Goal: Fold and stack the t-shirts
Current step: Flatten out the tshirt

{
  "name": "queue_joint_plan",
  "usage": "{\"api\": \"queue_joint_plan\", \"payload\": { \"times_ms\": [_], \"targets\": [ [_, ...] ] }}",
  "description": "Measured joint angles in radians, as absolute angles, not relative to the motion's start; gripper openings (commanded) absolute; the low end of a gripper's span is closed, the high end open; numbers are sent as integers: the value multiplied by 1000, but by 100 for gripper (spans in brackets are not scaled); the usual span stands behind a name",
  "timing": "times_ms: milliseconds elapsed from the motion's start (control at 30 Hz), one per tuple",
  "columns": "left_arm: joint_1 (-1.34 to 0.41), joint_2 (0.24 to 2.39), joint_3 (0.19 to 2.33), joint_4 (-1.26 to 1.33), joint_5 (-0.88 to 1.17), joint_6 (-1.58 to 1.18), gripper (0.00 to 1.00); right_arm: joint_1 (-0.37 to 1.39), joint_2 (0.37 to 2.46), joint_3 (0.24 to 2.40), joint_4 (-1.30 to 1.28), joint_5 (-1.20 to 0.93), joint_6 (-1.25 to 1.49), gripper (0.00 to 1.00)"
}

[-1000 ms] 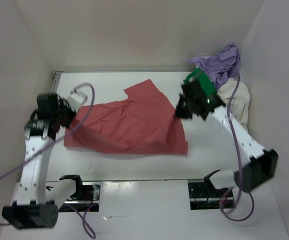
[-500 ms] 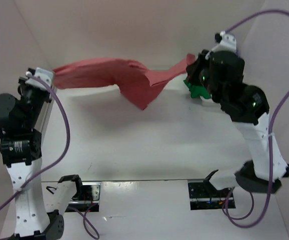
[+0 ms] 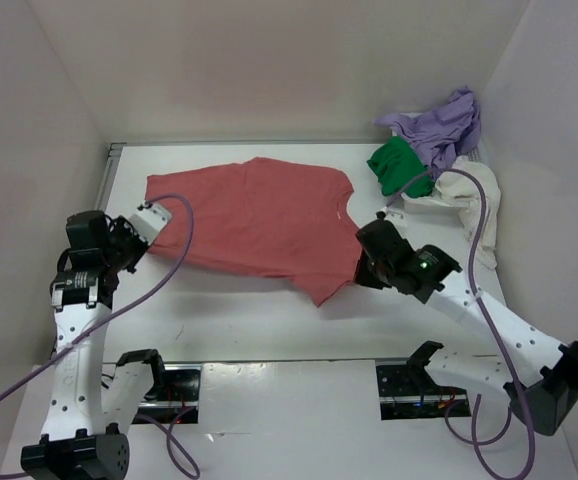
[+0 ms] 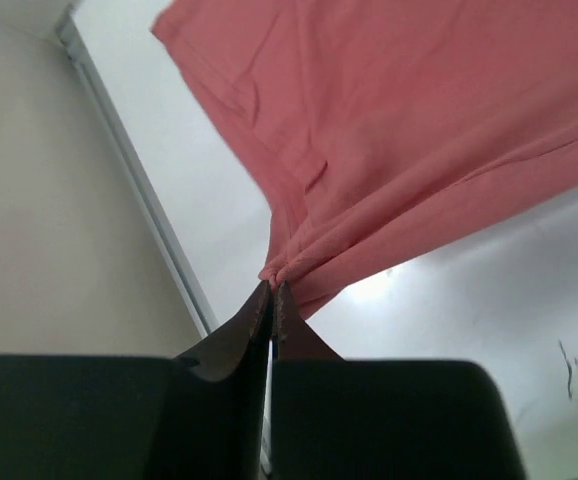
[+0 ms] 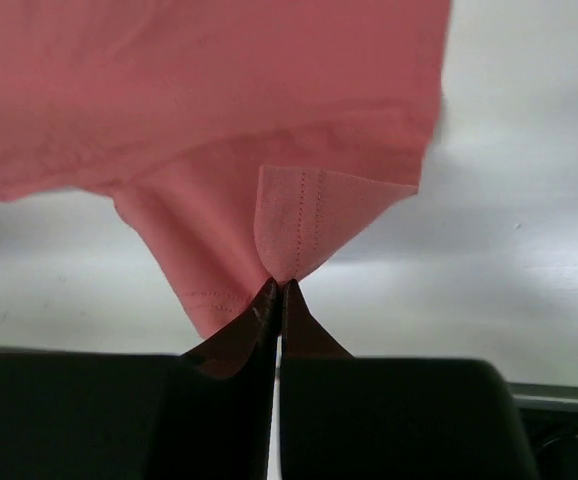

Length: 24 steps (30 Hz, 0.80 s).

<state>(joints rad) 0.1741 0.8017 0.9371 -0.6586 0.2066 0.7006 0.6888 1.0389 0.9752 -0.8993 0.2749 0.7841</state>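
Top view, far L of frame: the left gripper [image 3: 146, 224] is seen clamped on the L edge of the red shirt [image 3: 259, 215]. In the L wrist view the jaws are pressed together w/ only a thin bunch of cloth pinched at the tips, and the fabric is drawn to a point there.

Centre of frame: the red shirt is stretched between the grippers, its near edge held up off the white table [image 3: 229, 320]. It reaches from upper L toward mid-R, w/ one corner pointing down at lower centre. A few wrinkles are seen near the L edge.

R of centre: the right gripper [image 3: 363, 266] is closed on the shirt's R edge. In the R wrist view a stitched hem corner is held between the shut tips, folded up above them.

Upper R of frame: the green shirt [image 3: 397, 166] is crumpled on the table, well apart from the grippers. The lavender shirt [image 3: 445, 124] is heaped just behind it, touching it, in the corner by the R wall. The cream shirt [image 3: 469, 200] is bunched just below both, w/ a purple cable [image 3: 481, 215] crossing it.
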Motion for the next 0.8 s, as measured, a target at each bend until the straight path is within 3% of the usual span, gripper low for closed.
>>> {"api": "queue_joint_plan", "payload": {
  "times_ms": [200, 467, 567, 700, 800],
  "targets": [
    [174, 776, 830, -760, 134, 787, 0, 698, 964, 900, -867, 189, 861, 0],
    [174, 793, 790, -794, 80, 803, 0, 671, 1195, 960, -813, 113, 784, 0],
    [174, 953, 949, -783, 82, 736, 0, 520, 1453, 1337, -915, 91, 629, 0],
    [205, 1333, 1557, -631, 102, 469, 0, 310, 1846, 2045, -939, 176, 502, 0],
    [236, 1398, 1853, -433, 138, 305, 0, 239, 2013, 2515, -947, 243, 465, 0]
  ]
}}
